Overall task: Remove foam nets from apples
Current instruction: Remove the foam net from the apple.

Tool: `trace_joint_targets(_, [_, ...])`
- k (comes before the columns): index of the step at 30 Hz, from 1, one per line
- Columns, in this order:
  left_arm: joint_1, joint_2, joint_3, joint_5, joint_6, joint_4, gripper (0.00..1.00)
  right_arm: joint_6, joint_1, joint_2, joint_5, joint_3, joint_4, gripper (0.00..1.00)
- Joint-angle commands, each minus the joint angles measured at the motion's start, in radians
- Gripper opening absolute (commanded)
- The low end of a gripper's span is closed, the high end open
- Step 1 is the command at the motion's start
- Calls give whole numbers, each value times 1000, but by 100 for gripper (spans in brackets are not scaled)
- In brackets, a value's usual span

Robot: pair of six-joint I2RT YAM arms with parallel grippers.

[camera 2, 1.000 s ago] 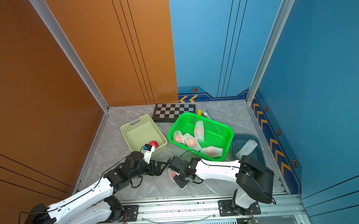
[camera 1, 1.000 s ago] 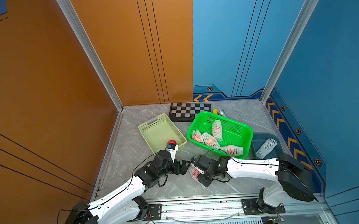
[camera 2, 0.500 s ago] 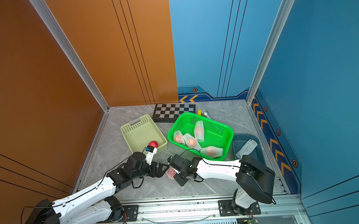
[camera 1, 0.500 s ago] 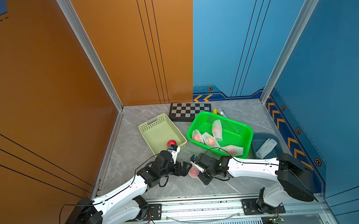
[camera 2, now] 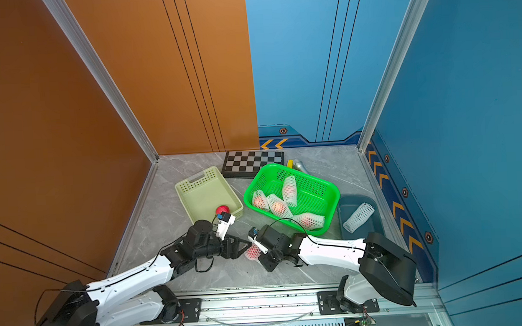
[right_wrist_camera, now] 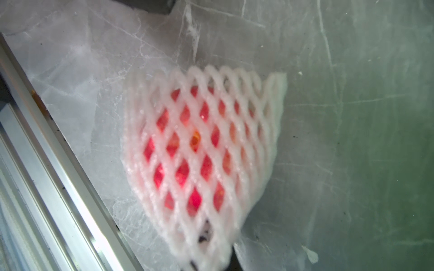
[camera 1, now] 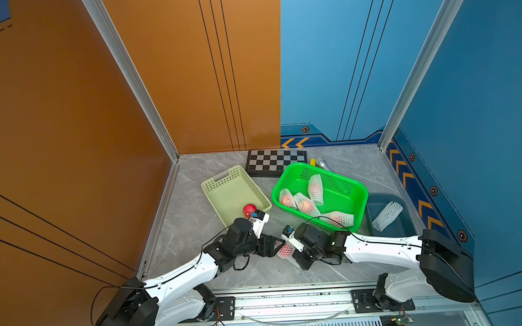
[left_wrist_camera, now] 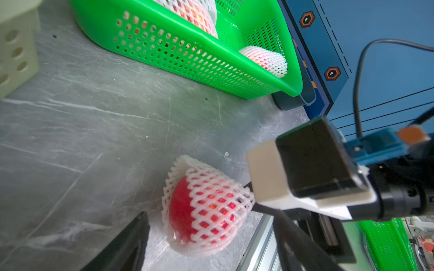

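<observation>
A red apple lies on the table near the front edge, half inside a white foam net; both top views show it between the two grippers. My left gripper is open, with one finger on each side of the apple's bare end and a gap at the nearer finger. My right gripper is shut on the foam net's far end. In both top views the left gripper and the right gripper face each other.
A green basket behind the right arm holds several netted apples. A pale tray holds a bare red apple. A dark bin at the right holds an empty foam net. A chessboard lies at the back.
My right gripper has shut on the net's end. My left arm has come forward, bringing its fingers round the apple's bare end.
</observation>
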Motion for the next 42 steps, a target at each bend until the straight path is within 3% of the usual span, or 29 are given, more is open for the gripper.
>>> trace_joint_targets(1, [-10,14,-22,58,-5,48,74,-11,-6,-52,-13,-27,51,0])
trace_joint_targets(10, [-20,45,-9,124,2,89,30,-9,-26,-109,-12,-44,59,0])
trace_joint_targets(14, [-20,47,-8,117,6,90,16,-7,-37,-112,-13,-48,46,0])
trace_joint_targets(19, [-19,39,-9,101,9,89,0,-10,-44,-125,-22,-51,27,12])
trace_joint_targets(21, [-19,38,-12,94,10,89,0,-14,-47,-135,-37,-54,14,26])
trace_joint_targets(25, [-16,39,-14,73,13,89,0,-22,-55,-179,-110,-68,-10,88])
trace_joint_targets(26, [-14,38,-14,68,12,89,0,-17,-56,-191,-120,-74,-10,98])
trace_joint_targets(37, [-5,54,-20,52,17,89,0,11,-74,-330,-135,-54,-42,100])
trace_joint_targets(42, [-5,53,-18,49,17,89,0,-3,-70,-262,-98,-34,-41,100])
